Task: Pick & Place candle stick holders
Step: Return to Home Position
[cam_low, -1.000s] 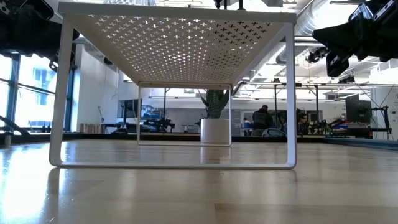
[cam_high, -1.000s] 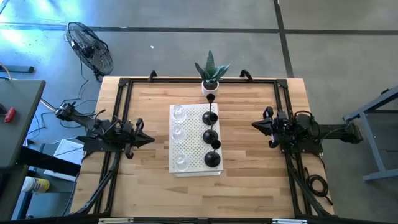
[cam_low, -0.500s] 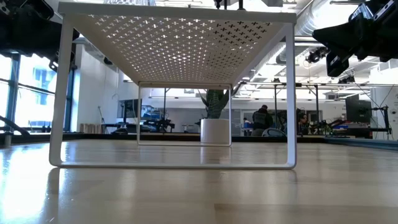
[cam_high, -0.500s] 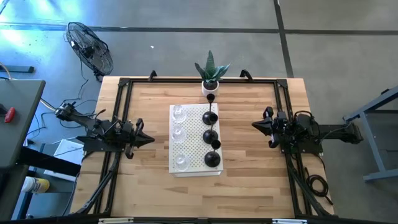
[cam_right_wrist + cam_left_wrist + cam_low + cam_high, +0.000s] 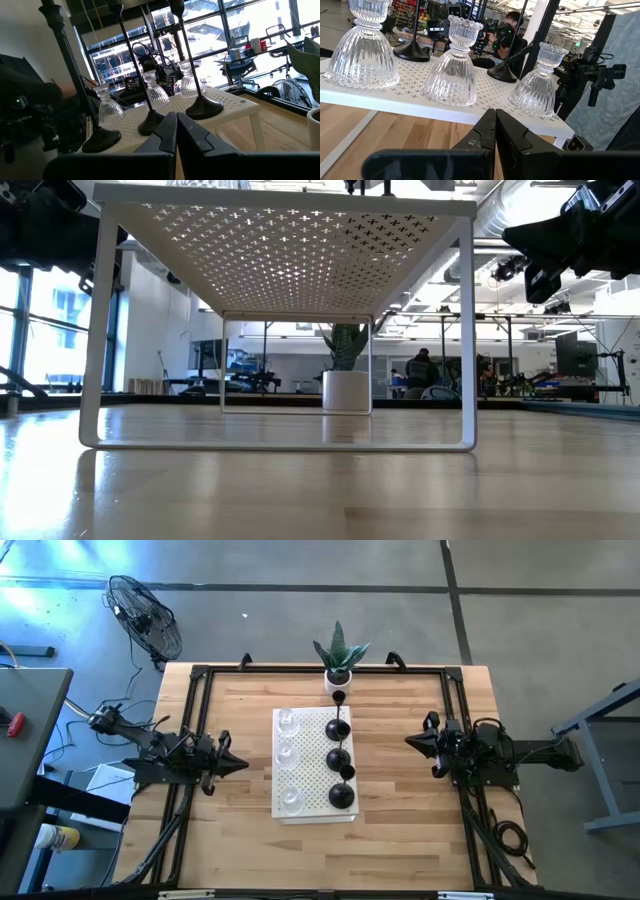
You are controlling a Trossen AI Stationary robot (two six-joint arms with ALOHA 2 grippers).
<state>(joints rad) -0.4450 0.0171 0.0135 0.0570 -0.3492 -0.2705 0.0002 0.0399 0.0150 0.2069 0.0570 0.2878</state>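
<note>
Left gripper (image 5: 237,764) and right gripper (image 5: 412,741) sit on opposite sides of shelf (image 5: 313,772), pointing inward, jaws pressed together, empty.

**Six holders, two rows, all upright**

We're looking at the white perforated shelf (image 5: 312,765), and every holder stands on it. On the left arm's side runs the glass row, clear and ribbed, bell-shaped under scalloped cups: first glass holder (image 5: 291,799), second glass holder (image 5: 288,753), third glass holder (image 5: 288,721), evenly spaced and apart. Just beside it runs the black row, with domed bases and thin stems: first black holder (image 5: 342,796), second black holder (image 5: 339,758), and third black holder (image 5: 338,728).
</note>
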